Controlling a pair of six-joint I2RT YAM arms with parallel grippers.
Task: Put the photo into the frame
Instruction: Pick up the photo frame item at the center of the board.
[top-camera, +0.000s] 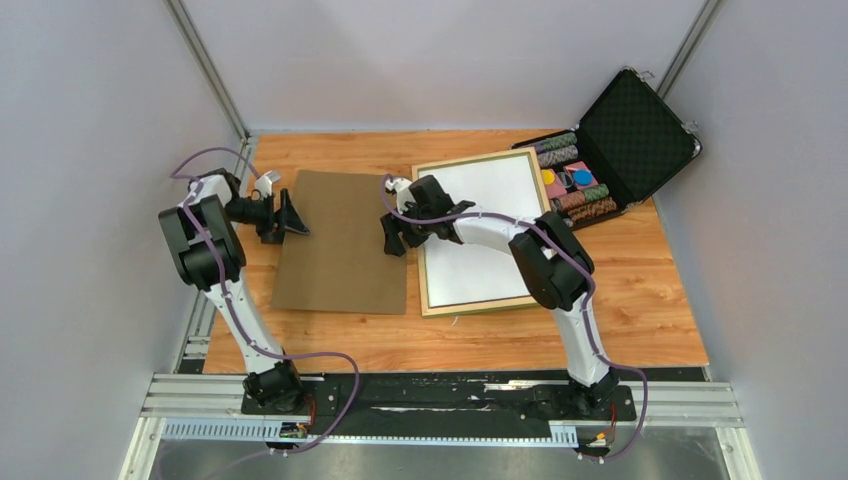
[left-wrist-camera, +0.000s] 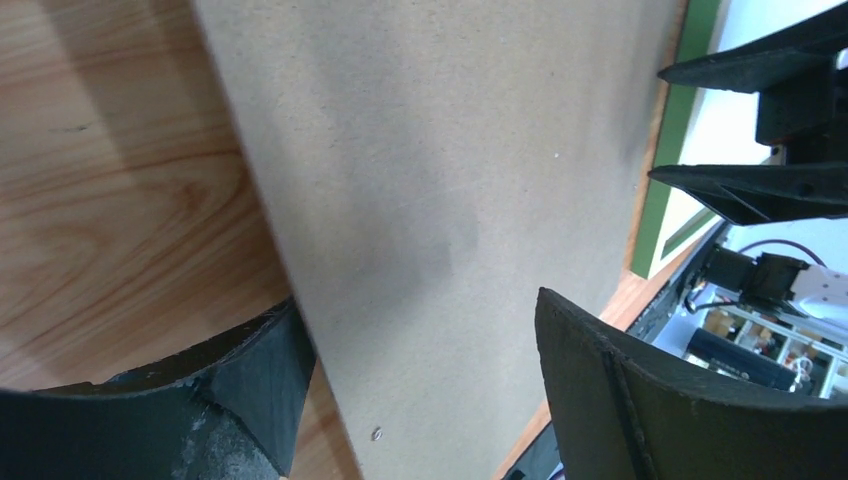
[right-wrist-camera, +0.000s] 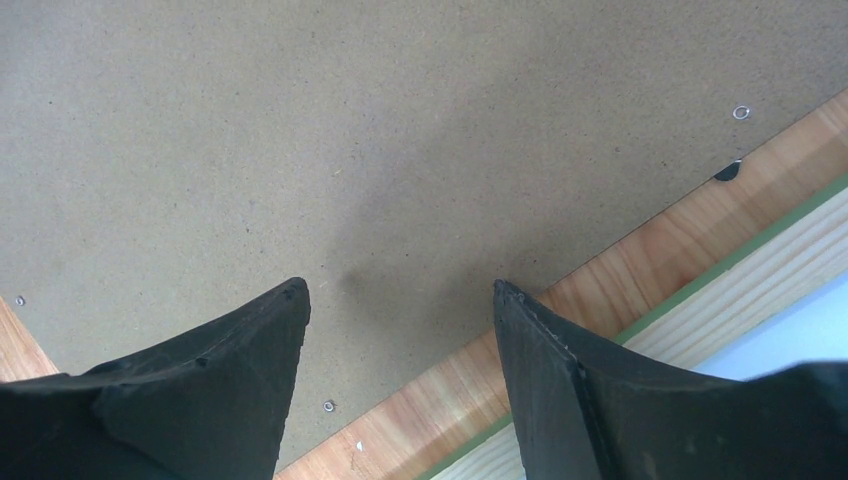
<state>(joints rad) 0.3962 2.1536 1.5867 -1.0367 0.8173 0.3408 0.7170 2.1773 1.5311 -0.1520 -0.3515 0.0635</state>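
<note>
The frame (top-camera: 424, 250) lies flat at centre right with its pale wood side up (right-wrist-camera: 770, 265) and a green edge (left-wrist-camera: 662, 190). A white sheet (top-camera: 485, 230) fills its opening. The photo's forest print shows nowhere, and I cannot tell whether the white sheet is its back. A plain brown backing board (top-camera: 340, 245) lies to the left of the frame. My left gripper (top-camera: 291, 216) (left-wrist-camera: 415, 300) is open and straddles the board's left edge. My right gripper (top-camera: 393, 240) (right-wrist-camera: 398, 285) is open over the board's right edge, beside the frame's left rail, holding nothing.
An open black case (top-camera: 630, 125) holding poker chips (top-camera: 570, 180) stands at the back right, touching the frame's far corner. Grey enclosure walls close in on the left, right and back. The right gripper's fingers (left-wrist-camera: 760, 180) show in the left wrist view.
</note>
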